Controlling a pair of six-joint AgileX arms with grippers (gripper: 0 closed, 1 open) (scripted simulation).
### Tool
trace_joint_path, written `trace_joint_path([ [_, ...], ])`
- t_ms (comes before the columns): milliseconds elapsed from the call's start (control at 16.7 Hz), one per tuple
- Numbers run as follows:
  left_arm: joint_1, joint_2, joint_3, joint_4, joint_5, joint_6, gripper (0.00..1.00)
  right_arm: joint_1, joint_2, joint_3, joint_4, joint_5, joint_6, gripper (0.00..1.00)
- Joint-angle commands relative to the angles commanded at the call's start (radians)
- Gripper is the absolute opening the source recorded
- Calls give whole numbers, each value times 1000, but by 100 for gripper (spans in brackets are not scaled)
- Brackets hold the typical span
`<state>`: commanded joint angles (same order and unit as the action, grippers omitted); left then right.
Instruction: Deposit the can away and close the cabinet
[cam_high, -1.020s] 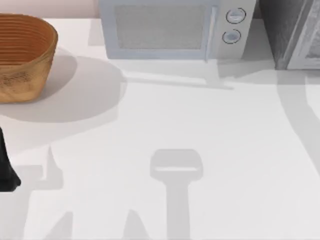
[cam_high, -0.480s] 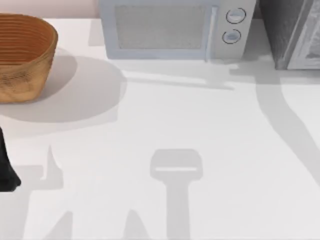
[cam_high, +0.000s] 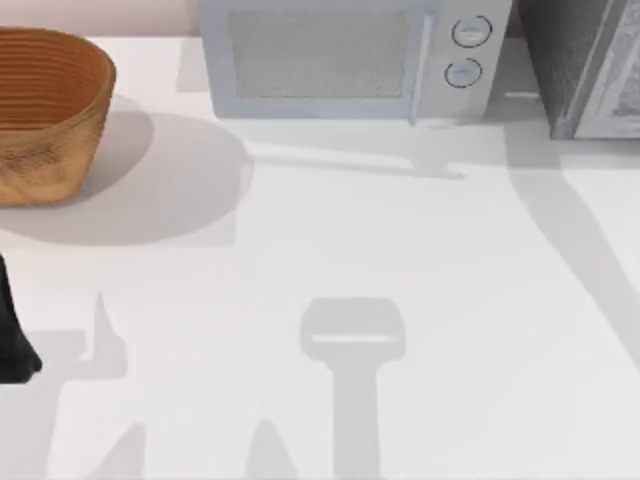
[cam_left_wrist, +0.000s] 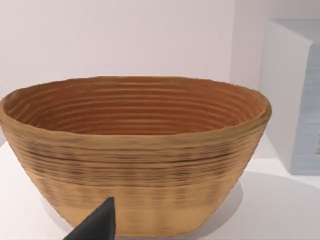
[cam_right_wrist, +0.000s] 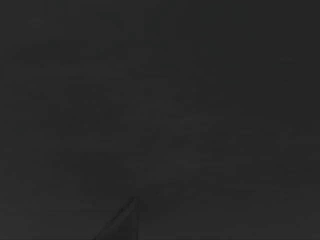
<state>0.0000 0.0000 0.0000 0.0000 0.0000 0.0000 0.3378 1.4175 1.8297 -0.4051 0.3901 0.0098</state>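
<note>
Left claw (cam_left_wrist: 97, 225) hangs low over the white table (cam_high: 330, 230) at its left edge, on the dark left arm (cam_high: 12, 340); whether it is released or clenched cannot be told. Just ahead of this claw stands a woven brown basket (cam_high: 50, 110), upright, its ribbed inside bare in the left wrist view (cam_left_wrist: 135, 150). Farther from the claw, to the right of the basket along the table's back, sits a pale microwave (cam_high: 340, 60) with two round knobs (cam_high: 465, 50). Well apart from the claw, at the back right corner, stands the grey cabinet (cam_high: 570, 60). The right wrist view is dark, so the right claw's state cannot be told, nor where the can lies.
</note>
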Motion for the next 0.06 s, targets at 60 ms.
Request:
trace_joint_path([
  [60, 0, 0, 0, 0, 0, 0, 100, -3, 3, 3, 3, -3, 0, 100],
])
